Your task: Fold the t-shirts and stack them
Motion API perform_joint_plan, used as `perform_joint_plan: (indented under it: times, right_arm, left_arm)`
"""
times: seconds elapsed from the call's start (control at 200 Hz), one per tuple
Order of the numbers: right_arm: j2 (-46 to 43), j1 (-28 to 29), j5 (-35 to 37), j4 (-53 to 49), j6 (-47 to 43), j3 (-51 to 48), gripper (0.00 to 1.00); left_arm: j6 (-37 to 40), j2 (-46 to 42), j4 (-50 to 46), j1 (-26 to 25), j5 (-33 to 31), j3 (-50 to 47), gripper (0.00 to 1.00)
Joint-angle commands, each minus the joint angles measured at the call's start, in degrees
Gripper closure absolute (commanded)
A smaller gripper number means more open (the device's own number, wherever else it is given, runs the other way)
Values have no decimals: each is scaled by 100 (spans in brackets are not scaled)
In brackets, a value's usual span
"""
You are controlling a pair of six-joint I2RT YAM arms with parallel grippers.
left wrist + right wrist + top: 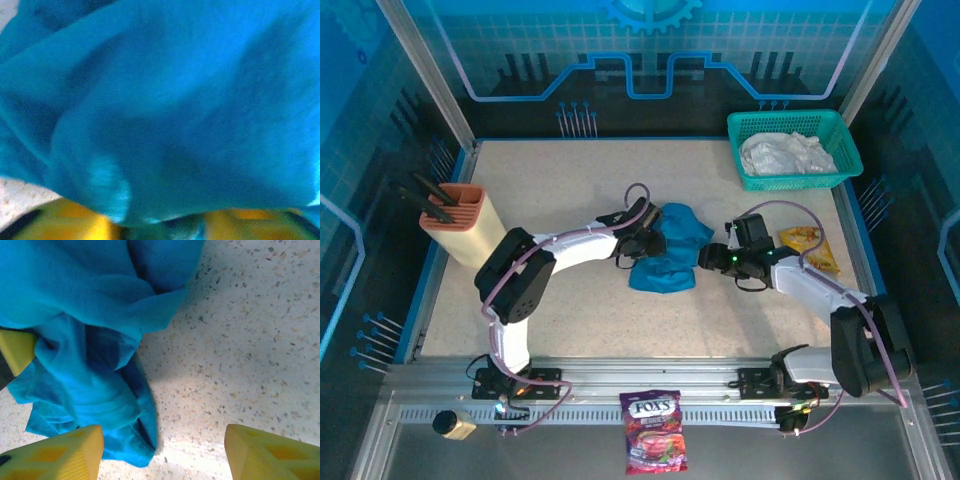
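Purple foil FOX'S sweets pouch (654, 432) lies at 6 o'clock on the near rail, apart from the work area.

1. At 9 o'clock, a tan ribbed plastic holder (460, 225) with black tools stands close beside the left arm's elbow.
2. The left gripper (642, 240) is pressed into the 9 o'clock edge of the crumpled teal-blue cloth t-shirt (668, 250), which lies bunched at the centre of the speckled table (570, 310). In the left wrist view, cloth drapes over the yellow pads (80, 222). Whether the jaws are clamped on it cannot be told.
3. The right gripper (162, 455) sits at the shirt's 3 o'clock edge, jaws wide and holding nothing. A loose fold lies beside the 7 o'clock finger (55, 450), with bare table across the rest of the gap.
4. A yellow crinkled snack packet (805, 245) lies just beside the right forearm.
5. At 1 o'clock, the teal-green plastic mesh basket (760, 182) holds the white cloth t-shirt (785, 155), unfolded.

Likely faults:
- The left jaws may pinch several layers, so the shirt would lift as a lump instead of spreading.
- Closing the right jaws here would probably catch only the fold's tip, which could slip under tension.
- An uneven pull would twist the cloth.
- A forearm swing could sweep the snack packet.
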Motion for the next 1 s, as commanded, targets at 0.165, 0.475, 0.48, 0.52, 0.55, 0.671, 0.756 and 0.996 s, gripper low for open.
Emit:
perform_joint_plan:
  times: [0.165,0.475,0.48,0.52,0.55,0.671,0.756,0.996]
  right_arm:
    - [368,77,111,400,-81,243,35]
    - [841,145,-323,970,-340,555,30]
    - [841,145,-323,970,-340,555,30]
    - [903,183,-412,1034,-348,603,29]
    - [949,230,-458,1065,-364,643,28]
    - [1119,546,-527,1081,-436,894,26]
    - [1246,866,-525,1147,-522,1030,24]
    - [1806,1485,-436,1255,-479,1351,23]
  left_arm:
    - [162,-886,-118,-39,-287,232,100]
    - [1255,-2750,-2216,-39,-895,1121,95]
    - [1269,-2761,-2244,-39,-907,1135,95]
    - [1375,-2843,-2450,-41,-1012,1196,93]
    - [1434,-2887,-2579,-39,-1109,1210,92]
    - [1641,-2973,-2941,-30,-1613,1131,93]
    - [1751,-3007,-3155,-30,-1866,1155,96]
    - [1896,-3307,-3384,-22,-2068,1289,96]
